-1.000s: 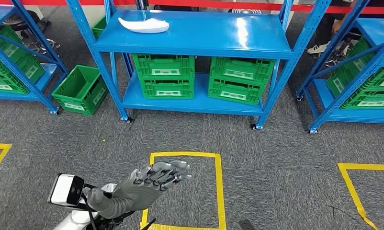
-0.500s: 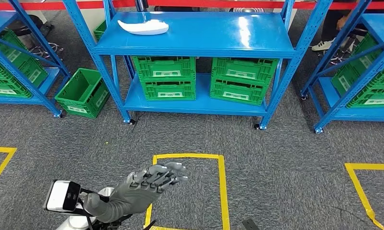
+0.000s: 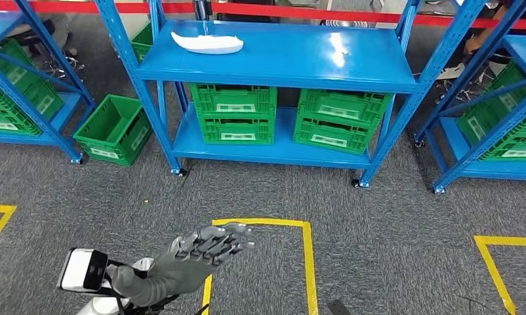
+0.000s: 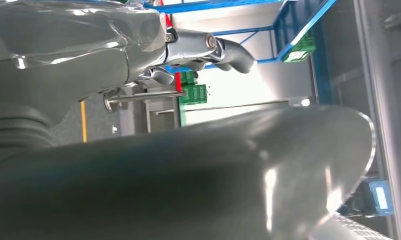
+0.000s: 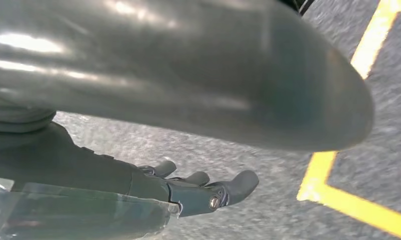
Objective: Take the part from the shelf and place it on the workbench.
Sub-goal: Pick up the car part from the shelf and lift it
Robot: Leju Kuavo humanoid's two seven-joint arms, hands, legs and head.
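Observation:
The part (image 3: 208, 43) is a long white moulded piece lying at the back left of the blue rack's top shelf (image 3: 313, 62). My left hand (image 3: 201, 252) is raised low in the head view, far in front of the rack and over the grey carpet. Its fingers are stretched forward and apart, and it holds nothing. In the left wrist view the left hand (image 4: 138, 55) has its dark fingers (image 4: 228, 50) extended and empty. My right hand (image 5: 188, 192) hangs above the carpet with loosely spread fingers and nothing in it.
Green crates (image 3: 234, 111) (image 3: 342, 121) fill the rack's lower shelf, and another green crate (image 3: 113, 128) stands on the floor to its left. More blue racks (image 3: 24, 98) (image 3: 496, 111) flank it. A yellow tape square (image 3: 306, 262) marks the carpet ahead.
The whole picture has shifted, so the camera has moved: the rack now sits a little more to the right and lower. My left hand stays raised and empty.

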